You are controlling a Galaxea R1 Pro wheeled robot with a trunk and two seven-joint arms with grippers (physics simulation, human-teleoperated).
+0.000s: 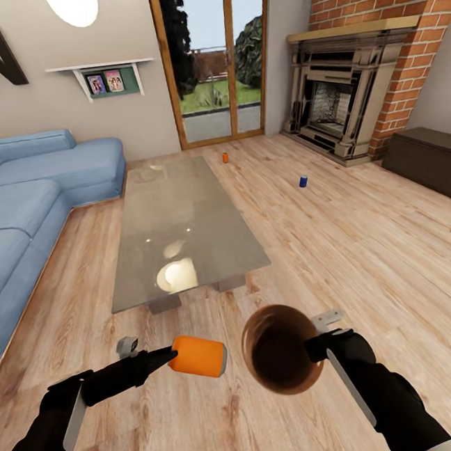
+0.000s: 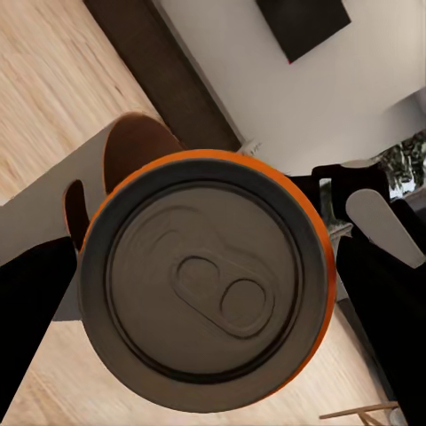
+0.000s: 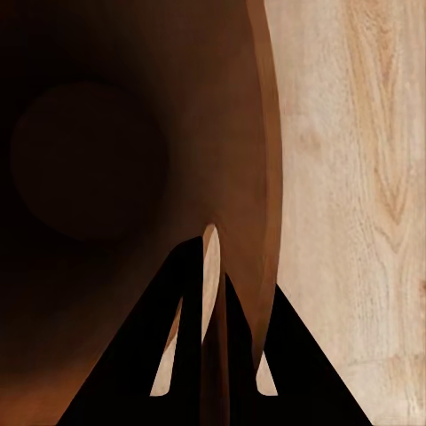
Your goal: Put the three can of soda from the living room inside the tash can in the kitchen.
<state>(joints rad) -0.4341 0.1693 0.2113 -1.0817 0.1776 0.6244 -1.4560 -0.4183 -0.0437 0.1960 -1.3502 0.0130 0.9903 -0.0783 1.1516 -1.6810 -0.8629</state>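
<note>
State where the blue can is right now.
In the head view, the blue can stands on the wooden floor, right of the glass table, in front of the fireplace.

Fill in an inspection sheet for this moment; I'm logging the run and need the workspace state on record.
Surface: wood floor, glass-topped low table bare.
Job's things: orange can in left claw; bucket in right claw, upright, mouth facing up; second orange can and blue can upright on the floor.
Clutter: nothing seen.
Grippers: left claw shut on the orange can; right claw pinching the bucket rim.
Cables: nothing seen.
Surroundings: blue sofa, brick fireplace, glass doors.
</note>
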